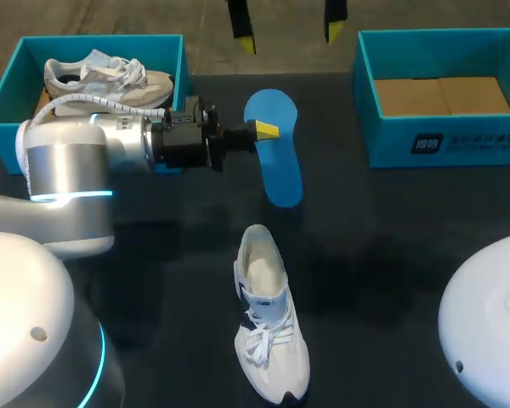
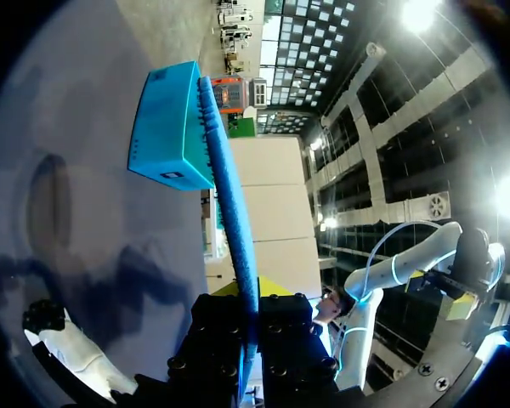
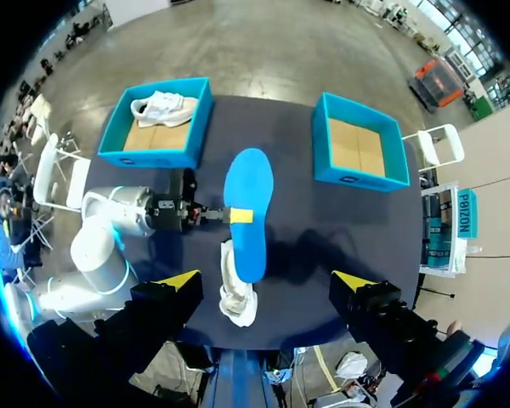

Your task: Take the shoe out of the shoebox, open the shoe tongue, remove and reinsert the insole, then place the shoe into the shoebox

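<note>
The dark table point(image 1: 391, 238) fills most of the head view. My left arm point(image 1: 68, 161) comes in from the left and lies across the table's left half, its wrist pointing toward the middle. Of my right arm point(image 1: 489, 323) only a white rounded shell shows at the near right corner.

Two teal shoeboxes stand at the far edge, well apart. The left shoebox point(image 1: 4, 93) holds a second sneaker point(image 1: 110, 78), white and grey with loose laces. The right shoebox point(image 1: 442, 140) shows only its bare cardboard floor.

The white shoe point(image 1: 270, 314) stands upright on its sole on the table's near middle. Its toe points toward me and its heel opening faces away, toward the insole. It is outside both boxes and touches neither gripper.

The blue insole point(image 1: 280, 170) is held flat above the table, between the two boxes and beyond the shoe. The left gripper point(image 1: 266, 130) is clamped on its long edge from the left, one yellow tip lying on its upper face. The left wrist view shows the insole edge-on between the fingers.

The right gripper point(image 3: 265, 279) hangs high over the table with its fingers spread wide and nothing between them.
</note>
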`<state>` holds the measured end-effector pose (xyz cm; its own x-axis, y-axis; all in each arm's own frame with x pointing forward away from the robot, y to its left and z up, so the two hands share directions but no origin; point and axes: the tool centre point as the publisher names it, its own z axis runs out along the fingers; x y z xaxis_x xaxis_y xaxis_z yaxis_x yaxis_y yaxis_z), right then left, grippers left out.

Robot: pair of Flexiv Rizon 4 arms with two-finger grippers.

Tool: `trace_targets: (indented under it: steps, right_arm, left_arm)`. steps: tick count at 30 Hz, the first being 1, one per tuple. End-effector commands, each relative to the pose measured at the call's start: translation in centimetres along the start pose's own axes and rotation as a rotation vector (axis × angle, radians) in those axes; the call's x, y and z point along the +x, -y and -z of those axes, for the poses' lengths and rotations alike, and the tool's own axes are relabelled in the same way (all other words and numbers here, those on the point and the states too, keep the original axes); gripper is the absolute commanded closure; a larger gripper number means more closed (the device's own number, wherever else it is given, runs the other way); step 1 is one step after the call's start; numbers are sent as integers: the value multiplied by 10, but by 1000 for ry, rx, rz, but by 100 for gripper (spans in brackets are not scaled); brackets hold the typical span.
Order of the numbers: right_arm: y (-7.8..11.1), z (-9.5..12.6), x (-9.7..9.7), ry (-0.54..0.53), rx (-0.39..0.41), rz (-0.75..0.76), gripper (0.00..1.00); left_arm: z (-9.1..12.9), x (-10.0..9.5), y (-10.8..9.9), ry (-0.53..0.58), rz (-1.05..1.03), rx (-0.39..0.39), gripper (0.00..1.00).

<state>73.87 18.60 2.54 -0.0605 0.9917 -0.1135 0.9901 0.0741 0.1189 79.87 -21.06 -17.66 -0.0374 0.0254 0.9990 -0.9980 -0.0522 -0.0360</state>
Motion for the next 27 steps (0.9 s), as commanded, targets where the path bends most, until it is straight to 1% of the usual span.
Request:
trace_targets:
  steps: [1,2,3,4,6,8,10,11,13,15,17,18,19,20,21,22,23,25,26,27]
  right_arm:
    - [-1,-2,-2,-37,5,-2,0]
    - [0,-3,-2,-79,-2,4,0]
    - [1,-3,-3,-94,-3,7,0]
    - [3,-4,-5,-170,-7,13,0]
    - [5,-5,-10,-222,-7,7,0]
    - [8,-8,-16,-308,-5,4,0]
    - [12,-10,-22,-370,5,-4,0]
    - [14,-12,-25,-437,4,-1,0]
    - [18,-14,-30,-468,18,-13,0]
    - [20,-20,-35,-601,23,-4,0]
    - [22,-26,-38,-651,32,-10,0]
    - [23,-29,-40,-701,31,-10,0]
    - [24,-30,-41,-723,30,-14,0]
    - [25,-32,-42,-747,29,-18,0]
    - [26,-33,-44,-813,21,-15,0]
    - [27,-34,-46,-851,14,-18,0]
    - [28,-35,-47,-851,12,-20,0]
    - [29,-36,-48,-979,-14,-1,0]
    - [29,-37,-49,-995,-15,0,0]
    - [29,-38,-49,-1054,-27,9,0]
  left_arm:
    - [0,0,0,2,1,1,100]
    - [0,0,0,2,1,1,100]
    - [0,0,0,2,1,1,100]
    - [0,0,0,2,1,1,100]
    - [0,0,0,2,1,1,100]
    - [0,0,0,2,1,1,100]
    - [0,0,0,2,1,1,100]
    - [0,0,0,2,1,1,100]
    - [0,0,0,2,1,1,100]
    - [0,0,0,2,1,1,100]
    - [0,0,0,2,1,1,100]
    - [0,0,0,2,1,1,100]
    - [0,0,0,2,1,1,100]
    - [0,0,0,2,1,1,100]
    - [0,0,0,2,1,1,100]
    - [0,0,0,2,1,1,100]
    - [0,0,0,2,1,1,100]
    - [0,0,0,2,1,1,100]
    - [0,0,0,2,1,1,100]
    - [0,0,0,2,1,1,100]
